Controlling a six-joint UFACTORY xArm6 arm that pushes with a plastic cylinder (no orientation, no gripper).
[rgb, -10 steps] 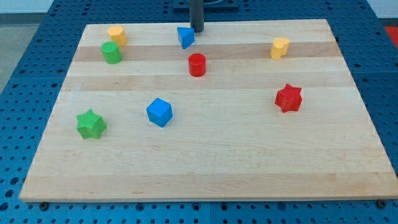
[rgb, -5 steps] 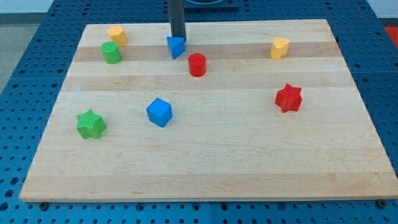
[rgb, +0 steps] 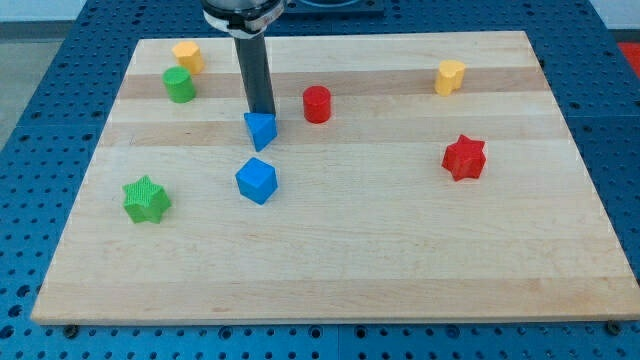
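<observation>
My tip (rgb: 262, 113) rests against the top side of a small blue triangular block (rgb: 260, 131), left of the board's middle. A blue cube (rgb: 256, 180) lies just below that block, a short gap apart. A red cylinder (rgb: 317, 104) stands to the tip's right. Up at the top left sit a green cylinder (rgb: 180, 84) and a yellow block (rgb: 187, 55). A green star (rgb: 146, 199) is at the lower left.
A red star (rgb: 464, 157) lies at the right, and a yellow block (rgb: 450, 76) sits at the upper right. The wooden board (rgb: 330, 270) rests on a blue perforated table.
The rod has travelled from the board's top edge down and to the left, pushing the blue triangular block with it to just above the blue cube.
</observation>
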